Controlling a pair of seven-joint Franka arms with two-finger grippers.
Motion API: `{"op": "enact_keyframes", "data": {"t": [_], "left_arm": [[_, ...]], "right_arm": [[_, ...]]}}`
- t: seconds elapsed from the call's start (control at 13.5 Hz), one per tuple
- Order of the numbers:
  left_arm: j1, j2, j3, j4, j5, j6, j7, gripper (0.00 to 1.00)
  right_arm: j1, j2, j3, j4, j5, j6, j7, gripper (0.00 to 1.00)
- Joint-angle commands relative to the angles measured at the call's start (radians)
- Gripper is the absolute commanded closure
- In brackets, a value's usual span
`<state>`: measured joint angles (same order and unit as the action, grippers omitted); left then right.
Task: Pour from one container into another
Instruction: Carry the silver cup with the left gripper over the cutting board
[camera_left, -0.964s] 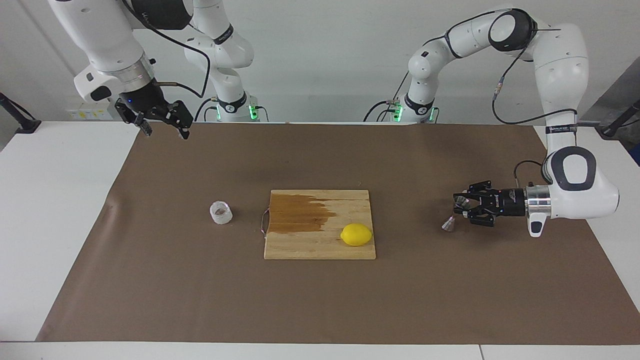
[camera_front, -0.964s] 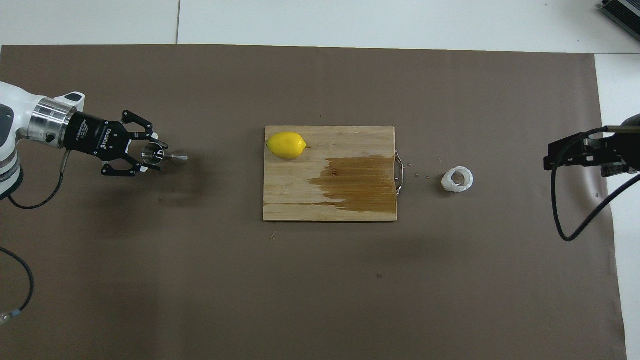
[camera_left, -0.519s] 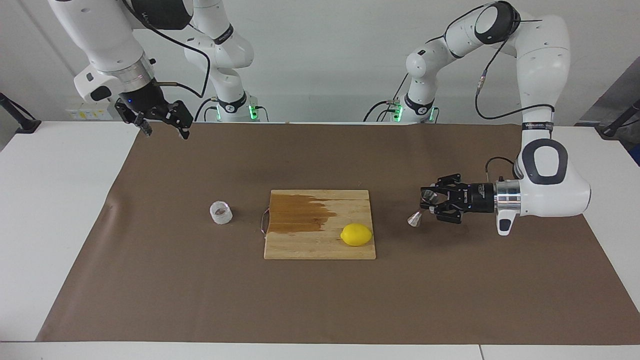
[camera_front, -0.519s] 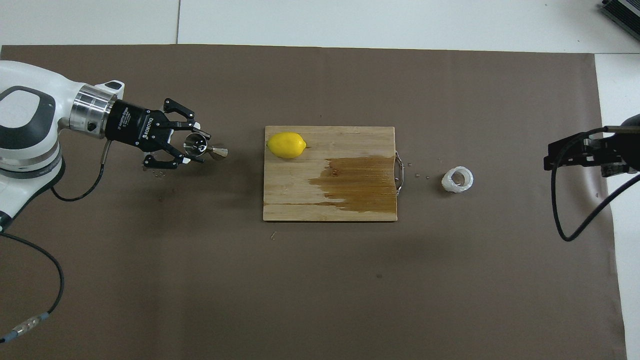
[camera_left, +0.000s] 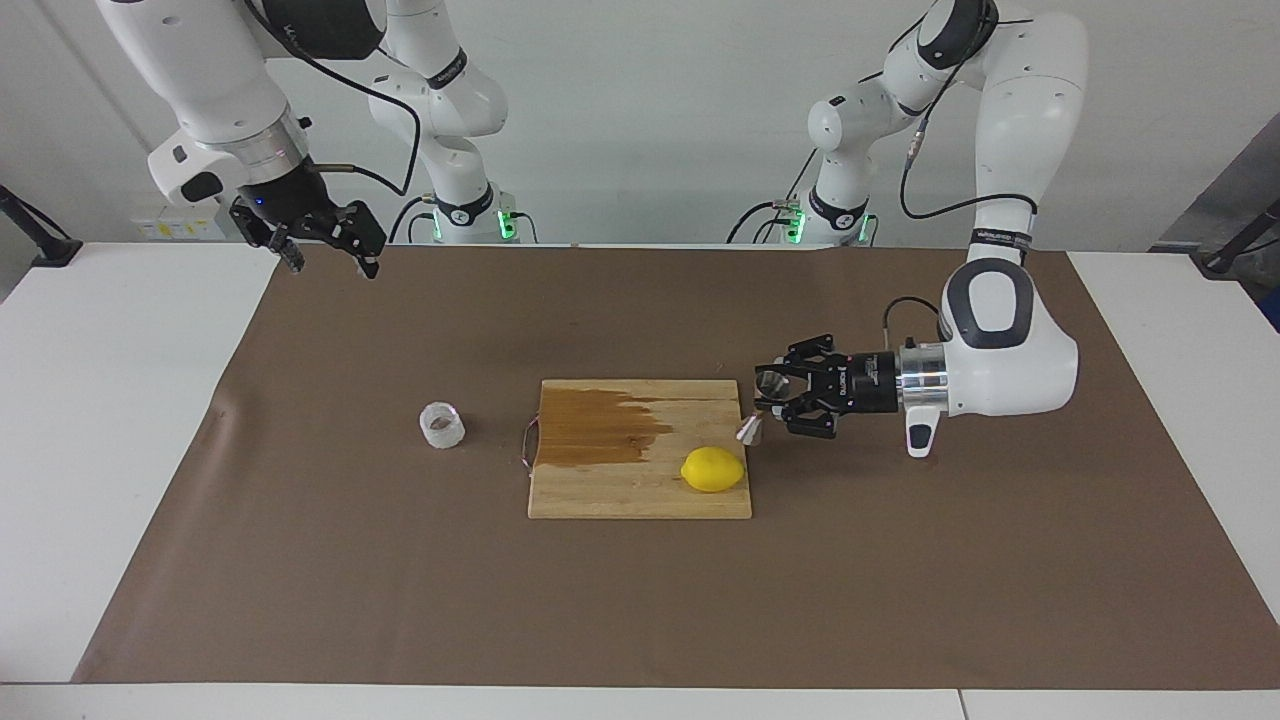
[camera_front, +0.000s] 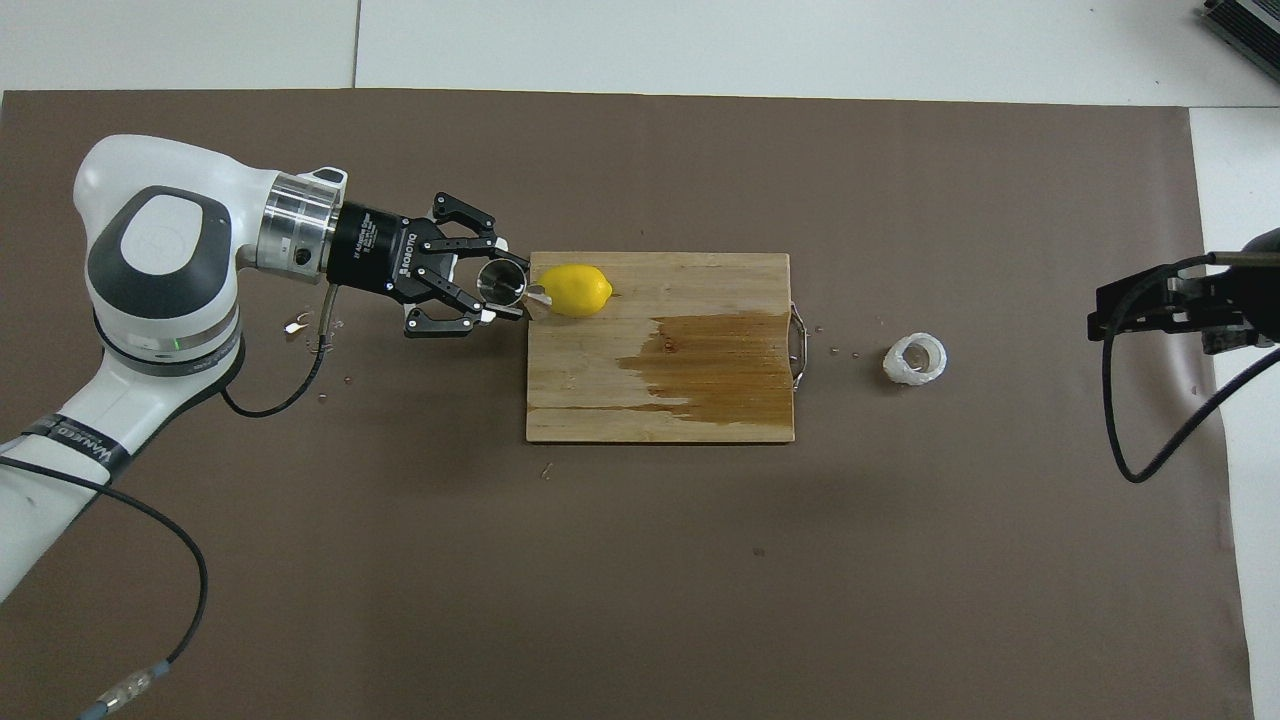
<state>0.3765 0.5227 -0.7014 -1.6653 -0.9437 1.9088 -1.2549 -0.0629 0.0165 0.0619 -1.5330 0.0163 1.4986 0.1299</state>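
Note:
The translucent ridged cup (camera_left: 441, 426) stands on the brown paper beside the cutting board's handle, toward the right arm's end; it also shows in the overhead view (camera_front: 915, 360). My left gripper (camera_left: 775, 398) is shut on the steel jigger (camera_left: 760, 405) and holds it tilted in the air over the board's edge, close to the lemon. In the overhead view the left gripper (camera_front: 495, 285) and jigger (camera_front: 505, 288) sit just beside the lemon. My right gripper (camera_left: 330, 262) waits raised and open over the paper's edge at its own end (camera_front: 1165, 305).
A wooden cutting board (camera_left: 640, 490) with a dark wet patch lies mid-table (camera_front: 600, 400). A yellow lemon (camera_left: 712, 469) rests on its corner (camera_front: 573, 290). Small droplets (camera_front: 300, 325) mark the paper under the left arm.
My left gripper has carried the jigger from the left arm's end of the table to the board's edge by the lemon. The right arm and the cup have not moved.

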Motion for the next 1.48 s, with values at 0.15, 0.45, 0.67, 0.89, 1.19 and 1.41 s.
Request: {"op": "enact_keyframes", "data": {"t": [0.15, 0.45, 0.67, 0.89, 1.19, 1.41], "left_arm": [[-0.131, -0.04, 0.02, -0.045, -0.134, 0.2, -0.041, 0.95], [-0.266, -0.036, 0.02, -0.066, -0.265, 0.419, -0.041, 1.0], [-0.355, -0.033, 0.02, -0.1, -0.342, 0.605, -0.04, 1.0], [-0.41, -0.029, 0.02, -0.117, -0.414, 0.725, -0.041, 1.0], [-0.473, -0.027, 0.022, -0.129, -0.495, 0.812, -0.034, 1.0], [-0.499, -0.026, 0.023, -0.149, -0.497, 0.848, -0.031, 1.0]], "right_arm": [[-0.012, -0.009, 0.009, -0.006, 0.005, -0.004, -0.001, 0.0], [-0.012, -0.009, 0.009, -0.006, 0.005, -0.004, -0.001, 0.0], [-0.012, -0.009, 0.007, -0.006, 0.005, -0.004, -0.001, 0.0], [-0.012, -0.009, 0.009, -0.006, 0.005, -0.004, -0.001, 0.0], [-0.012, -0.009, 0.009, -0.006, 0.005, -0.004, -0.001, 0.0], [-0.012, -0.009, 0.009, -0.006, 0.005, -0.004, -0.001, 0.0]]}}
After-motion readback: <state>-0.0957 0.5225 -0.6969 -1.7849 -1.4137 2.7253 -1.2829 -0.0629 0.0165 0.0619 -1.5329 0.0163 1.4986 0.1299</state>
